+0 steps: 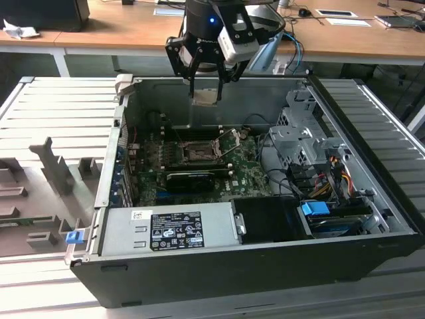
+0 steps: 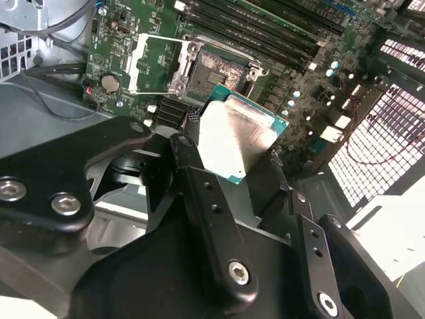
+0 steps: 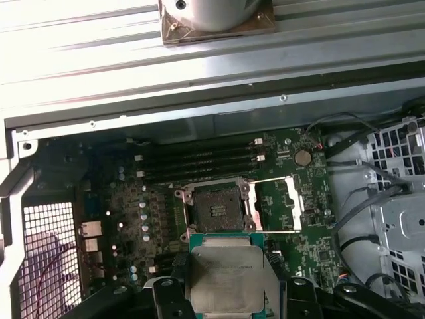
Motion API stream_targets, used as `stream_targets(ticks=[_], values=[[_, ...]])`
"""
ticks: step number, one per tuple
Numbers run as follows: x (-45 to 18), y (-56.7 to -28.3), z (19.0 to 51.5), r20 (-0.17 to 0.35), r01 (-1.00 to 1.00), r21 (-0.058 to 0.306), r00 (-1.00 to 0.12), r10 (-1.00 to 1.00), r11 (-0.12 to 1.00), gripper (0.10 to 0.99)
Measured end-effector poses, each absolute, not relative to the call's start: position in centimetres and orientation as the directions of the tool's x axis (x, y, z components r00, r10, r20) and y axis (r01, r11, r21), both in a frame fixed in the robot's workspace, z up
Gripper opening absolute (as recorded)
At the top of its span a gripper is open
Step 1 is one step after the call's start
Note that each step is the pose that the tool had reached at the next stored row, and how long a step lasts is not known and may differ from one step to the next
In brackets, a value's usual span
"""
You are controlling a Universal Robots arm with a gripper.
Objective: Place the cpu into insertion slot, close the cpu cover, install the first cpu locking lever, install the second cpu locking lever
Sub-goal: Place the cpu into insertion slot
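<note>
My gripper [image 1: 205, 85] hangs above the open computer case, near its back wall, shut on the cpu [image 1: 205, 96], a flat square chip with a grey metal top. Both wrist views show the cpu [image 2: 236, 141] [image 3: 227, 279] held by its edges between the black fingers [image 2: 199, 193]. Below on the green motherboard lies the insertion slot [image 1: 198, 153] [image 3: 217, 209] [image 2: 219, 68], its dark pin field uncovered. The cpu cover [image 3: 279, 204] [image 2: 154, 64] is swung open and lies beside the slot. A thin locking lever [image 1: 228, 138] stands raised next to the socket.
Long black memory slots [image 3: 199, 163] run beside the socket. A black graphics card [image 1: 191, 179] lies just in front of it in the exterior view. A power supply [image 1: 166, 229], drive cage [image 1: 302, 133] and cable bundles [image 1: 325, 179] crowd the case. A wooden desk [image 1: 99, 26] stands behind.
</note>
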State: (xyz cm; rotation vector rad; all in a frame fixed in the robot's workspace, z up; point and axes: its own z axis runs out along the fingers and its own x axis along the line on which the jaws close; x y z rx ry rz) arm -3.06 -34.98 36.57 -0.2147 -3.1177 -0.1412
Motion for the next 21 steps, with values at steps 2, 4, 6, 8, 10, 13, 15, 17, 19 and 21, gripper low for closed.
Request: stream_targets(ticks=[2, 4, 6, 8, 10, 13, 15, 17, 19, 21], values=[[-3.06, -34.98, 36.55, 0.019, 0.146, 0.089, -0.989, 0.145, 0.985, 0.529], [-3.06, -34.98, 36.53, 0.019, 0.161, 0.089, -0.987, 0.159, 0.983, 0.529], [-3.06, -34.98, 36.53, 0.020, 0.169, 0.089, -0.986, 0.168, 0.982, 0.529], [-3.06, -34.98, 36.53, 0.020, 0.177, 0.089, -0.984, 0.176, 0.980, 0.529], [-3.06, -34.98, 36.52, 0.020, 0.183, 0.089, -0.983, 0.182, 0.979, 0.529], [-3.06, -34.98, 36.52, 0.019, 0.195, 0.089, -0.981, 0.194, 0.977, 0.529], [-3.06, -34.98, 36.52, 0.019, 0.202, 0.089, -0.979, 0.201, 0.975, 0.529], [-3.06, -34.98, 36.51, 0.019, 0.209, 0.089, -0.978, 0.208, 0.974, 0.529], [-3.06, -34.98, 36.51, 0.019, 0.221, 0.089, -0.975, 0.220, 0.971, 0.529], [-3.06, -34.98, 36.51, 0.019, 0.227, 0.089, -0.974, 0.226, 0.970, 0.529]])
